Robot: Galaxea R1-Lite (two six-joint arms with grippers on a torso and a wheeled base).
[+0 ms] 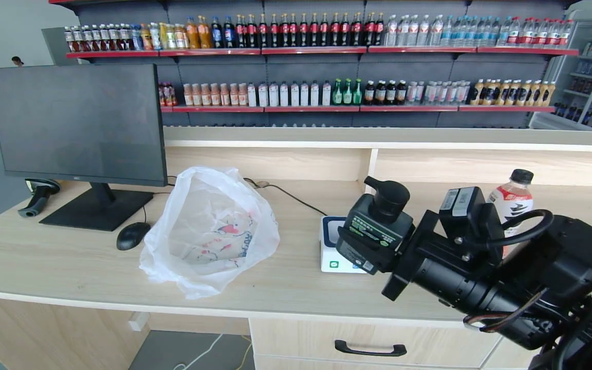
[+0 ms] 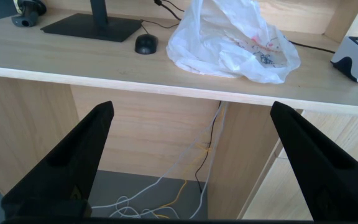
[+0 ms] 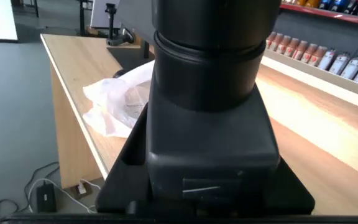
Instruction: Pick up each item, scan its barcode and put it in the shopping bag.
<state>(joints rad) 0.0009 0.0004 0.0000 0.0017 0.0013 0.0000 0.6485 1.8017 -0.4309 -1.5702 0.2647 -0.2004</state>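
The right tool (image 1: 404,245) pinches a dark bottle (image 1: 375,226) with a black cap. It holds the bottle tilted in the air to the right of the shopping bag (image 1: 211,228), just over a white scanner box (image 1: 328,249), which the bottle partly hides. The bag slumps on the tabletop (image 1: 70,262), mouth up. Just left of the bag lies a mouse (image 1: 132,235). Behind that is a monitor (image 1: 77,123), and farther left a handheld scanner (image 1: 39,198). A cable (image 1: 296,198) runs out from behind the bag. Far right of the bag, partly hidden by the arm, stands a white drink bottle (image 1: 512,198). The left tool (image 2: 191,124) hangs below the tabletop edge on the near side of the bag, its fingers spread wide.
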